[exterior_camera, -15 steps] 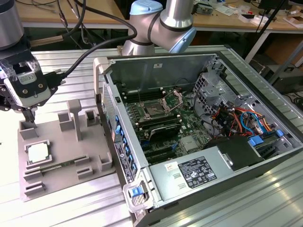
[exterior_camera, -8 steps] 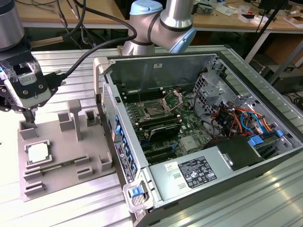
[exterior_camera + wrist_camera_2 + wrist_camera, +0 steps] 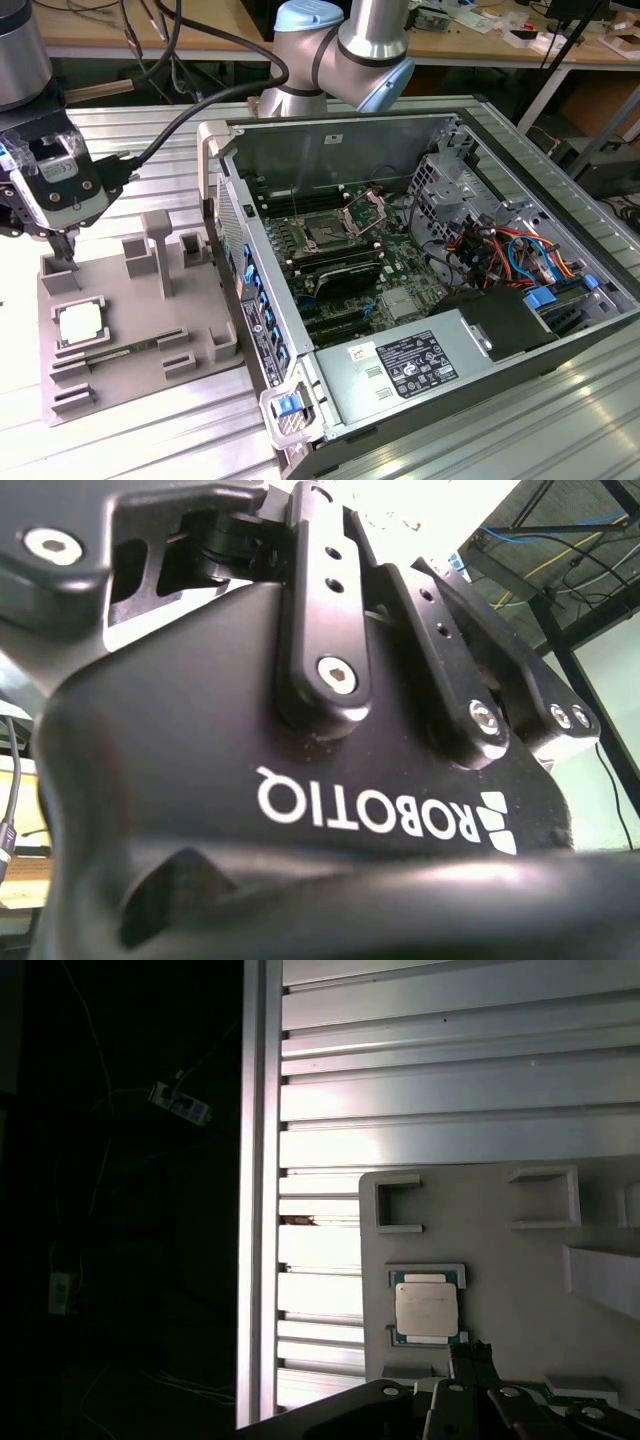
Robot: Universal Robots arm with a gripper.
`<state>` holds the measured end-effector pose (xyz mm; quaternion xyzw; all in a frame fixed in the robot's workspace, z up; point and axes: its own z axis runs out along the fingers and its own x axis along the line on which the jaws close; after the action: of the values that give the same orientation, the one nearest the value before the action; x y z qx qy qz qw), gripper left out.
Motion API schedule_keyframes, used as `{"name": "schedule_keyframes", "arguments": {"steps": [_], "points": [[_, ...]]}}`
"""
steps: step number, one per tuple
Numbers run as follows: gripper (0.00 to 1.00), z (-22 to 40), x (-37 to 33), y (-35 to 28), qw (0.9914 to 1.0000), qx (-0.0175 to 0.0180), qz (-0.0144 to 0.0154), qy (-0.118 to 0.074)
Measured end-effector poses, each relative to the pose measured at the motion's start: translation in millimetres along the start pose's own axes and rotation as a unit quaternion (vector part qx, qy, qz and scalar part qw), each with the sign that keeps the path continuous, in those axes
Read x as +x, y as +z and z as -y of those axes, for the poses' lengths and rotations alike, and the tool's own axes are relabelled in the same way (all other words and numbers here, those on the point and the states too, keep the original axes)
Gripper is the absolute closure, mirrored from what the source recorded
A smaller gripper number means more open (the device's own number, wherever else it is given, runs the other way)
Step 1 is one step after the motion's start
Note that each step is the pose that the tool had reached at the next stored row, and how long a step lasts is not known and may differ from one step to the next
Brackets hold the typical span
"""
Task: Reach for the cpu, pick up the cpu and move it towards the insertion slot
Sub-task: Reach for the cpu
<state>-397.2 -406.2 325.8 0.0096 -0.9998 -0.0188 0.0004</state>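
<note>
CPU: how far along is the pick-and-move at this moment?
Done: nothing completed. The cpu lies in its recess on the grey fixture plate, ungrasped. In hand: the reach, with the tool hanging close to the cpu, not touching it. Left: the pick and the carry to the insertion slot inside the open computer case.

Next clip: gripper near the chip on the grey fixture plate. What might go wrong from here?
The small silvery square cpu sits between raised grey corner walls; the black gripper looks offset from it, so a descent may strike them. The tall grey post and the open case's wall stand between it and the silver-framed insertion slot.
</note>
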Motion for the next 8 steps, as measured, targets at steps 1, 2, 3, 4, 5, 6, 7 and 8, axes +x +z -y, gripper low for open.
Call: {"name": "schedule_keyframes", "arguments": {"steps": [1,2,3,4,5,6,7,8], "points": [[0.89,0.0,0.0,0.2,1.0,0.0,0.0,0.0],[0.89,0.0,0.0,0.4,1.0,0.0,0.0,0.0],[0.89,0.0,0.0,0.6,1.0,0.0,0.0,0.0],[0.89,0.0,0.0,0.7,1.0,0.0001,0.0,0.0],[0.89,0.0,0.0,0.9,1.0,0.0,0.0,0.0],[0.89,0.0,0.0,1.1,1.0,0.0001,0.0,0.0],[0.89,0.1,0.0,1.2,1.0,0.0001,0.0,0.0],[0.89,0.0,0.0,1.4,1.0,0.0001,0.0,0.0]]}}
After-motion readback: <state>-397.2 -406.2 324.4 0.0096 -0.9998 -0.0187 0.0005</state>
